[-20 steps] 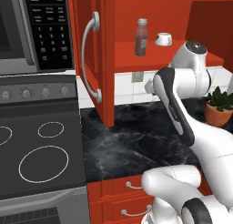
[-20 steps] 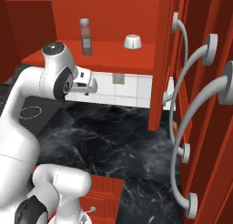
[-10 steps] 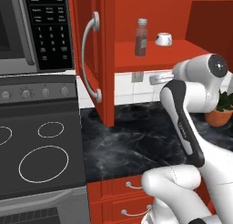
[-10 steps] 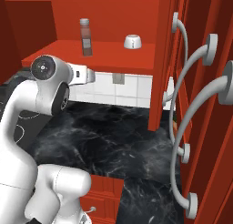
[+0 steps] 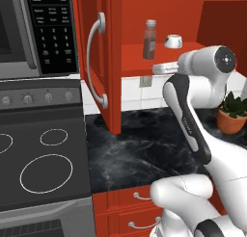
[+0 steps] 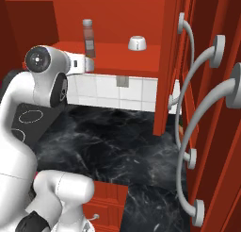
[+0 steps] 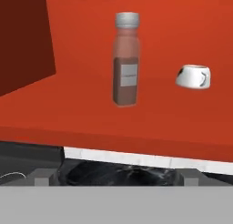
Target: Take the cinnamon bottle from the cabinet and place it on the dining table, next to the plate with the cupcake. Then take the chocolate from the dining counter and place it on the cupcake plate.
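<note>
Cinnamon bottle (image 7: 126, 59) upright on cabinet (image 5: 164, 19) shelf, upper centre, white cup (image 7: 194, 76) to its right, gripper (image 5: 161, 68) raised level just below shelf edge, empty, fingers (image 7: 43, 176) spread, stove rings (image 5: 46, 172) lower left in left base view.

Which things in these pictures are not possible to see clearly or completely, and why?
- Gripper: in the hand view its finger tips barely rise above the bottom edge; they are far apart, so it is open.
- Cinnamon bottle: label print too small to read in any view.
- Small white cup: its dark marking is too blurred to identify.
- Potted plant: cut off by the right edge of the left base view.
</note>
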Available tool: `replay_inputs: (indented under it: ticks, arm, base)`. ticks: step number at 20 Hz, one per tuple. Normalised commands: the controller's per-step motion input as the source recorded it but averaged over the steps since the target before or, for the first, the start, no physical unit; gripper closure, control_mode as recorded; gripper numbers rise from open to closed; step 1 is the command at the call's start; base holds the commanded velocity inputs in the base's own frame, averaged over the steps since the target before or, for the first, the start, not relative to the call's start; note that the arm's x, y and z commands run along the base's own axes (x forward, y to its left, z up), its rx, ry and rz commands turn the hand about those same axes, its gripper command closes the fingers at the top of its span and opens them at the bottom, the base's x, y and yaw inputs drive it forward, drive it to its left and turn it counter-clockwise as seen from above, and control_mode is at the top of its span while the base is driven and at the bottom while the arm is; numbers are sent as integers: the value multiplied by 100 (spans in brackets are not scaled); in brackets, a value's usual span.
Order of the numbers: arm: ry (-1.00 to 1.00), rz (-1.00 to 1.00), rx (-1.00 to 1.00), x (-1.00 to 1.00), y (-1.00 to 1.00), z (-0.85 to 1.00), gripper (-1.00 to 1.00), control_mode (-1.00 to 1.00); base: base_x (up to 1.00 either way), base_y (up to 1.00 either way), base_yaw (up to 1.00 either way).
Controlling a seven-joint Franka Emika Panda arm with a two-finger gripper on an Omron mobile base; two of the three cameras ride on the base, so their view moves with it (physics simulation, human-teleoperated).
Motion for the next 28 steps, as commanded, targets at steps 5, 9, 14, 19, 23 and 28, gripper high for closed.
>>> replay_inputs:
  ticks: [5,9,14,19,23,28]
  arm:
    - [17,-1,-5,23,0,45,-100,-100]
    - [3,20,0,19,-2,8,-100,-100]
    - [0,20,1,13,-5,0,-100,-100]
    - [0,10,6,25,0,0,-100,-100]
    - [0,5,4,36,-3,-2,-100,-100]
    - [0,6,11,28,-8,-20,-100,-100]
  base:
    - [0,0,0]
    - [0,0,0]
    - [0,0,0]
    - [0,0,0]
    - [0,0,0]
    - [0,0,0]
